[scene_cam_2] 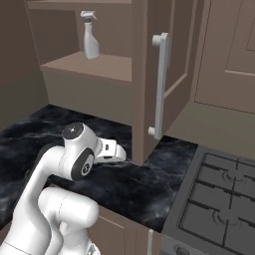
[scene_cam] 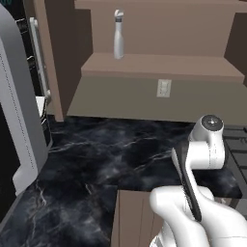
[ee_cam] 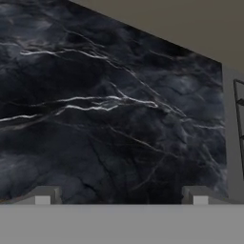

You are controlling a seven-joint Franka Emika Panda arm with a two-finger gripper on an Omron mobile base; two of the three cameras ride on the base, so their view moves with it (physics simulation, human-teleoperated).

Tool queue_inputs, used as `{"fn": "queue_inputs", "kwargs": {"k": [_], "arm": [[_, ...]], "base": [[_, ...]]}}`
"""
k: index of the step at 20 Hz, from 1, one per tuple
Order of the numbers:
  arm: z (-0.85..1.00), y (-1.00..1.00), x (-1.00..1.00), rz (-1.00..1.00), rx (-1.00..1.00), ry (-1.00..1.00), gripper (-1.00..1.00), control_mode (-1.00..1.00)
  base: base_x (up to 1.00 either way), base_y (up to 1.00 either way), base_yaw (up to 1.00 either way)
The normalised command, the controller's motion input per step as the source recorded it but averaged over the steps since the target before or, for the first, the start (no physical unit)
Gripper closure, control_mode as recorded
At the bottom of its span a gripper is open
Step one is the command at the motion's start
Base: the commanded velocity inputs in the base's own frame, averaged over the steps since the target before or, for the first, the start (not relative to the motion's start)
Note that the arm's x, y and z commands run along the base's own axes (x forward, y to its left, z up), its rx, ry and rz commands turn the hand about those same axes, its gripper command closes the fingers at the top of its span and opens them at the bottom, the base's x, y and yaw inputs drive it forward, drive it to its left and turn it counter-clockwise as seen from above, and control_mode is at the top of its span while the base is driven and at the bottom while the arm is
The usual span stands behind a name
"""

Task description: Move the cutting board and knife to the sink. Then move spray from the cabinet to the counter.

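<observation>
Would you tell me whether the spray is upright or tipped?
Upright: the spray stands on the cabinet shelf, nozzle on top.

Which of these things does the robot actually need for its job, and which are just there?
For the job:
spray, upright on a shelf
cabinet, open
counter
gripper, open above the counter

Just there:
stove
wall outlet

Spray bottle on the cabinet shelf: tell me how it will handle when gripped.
The spray bottle stands upright, tall and slim on a small base, so it probably tips if nudged sideways. It looks like smooth rigid plastic, so perhaps slippery. Its trigger nozzle makes it top-uneven; gripping the body seems safer.
</observation>
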Motion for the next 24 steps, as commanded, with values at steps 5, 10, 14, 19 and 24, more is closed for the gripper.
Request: {"fn": "queue_inputs", "kwargs": {"k": [5,10,14,19,24], "arm": [[0.0,0.0,0.0,0.0,0.0,0.0,-1.0,1.0],[0.0,0.0,0.0,0.0,0.0,0.0,-1.0,1.0],[0.0,0.0,0.0,0.0,0.0,0.0,-1.0,1.0],[0.0,0.0,0.0,0.0,0.0,0.0,-1.0,1.0],[0.0,0.0,0.0,0.0,0.0,0.0,-1.0,1.0]], "base": [[0.34,0.34,0.0],[0.33,0.33,0.0],[0.08,0.4,0.0],[-0.01,0.43,0.01],[-0.01,0.47,0.0]]}}
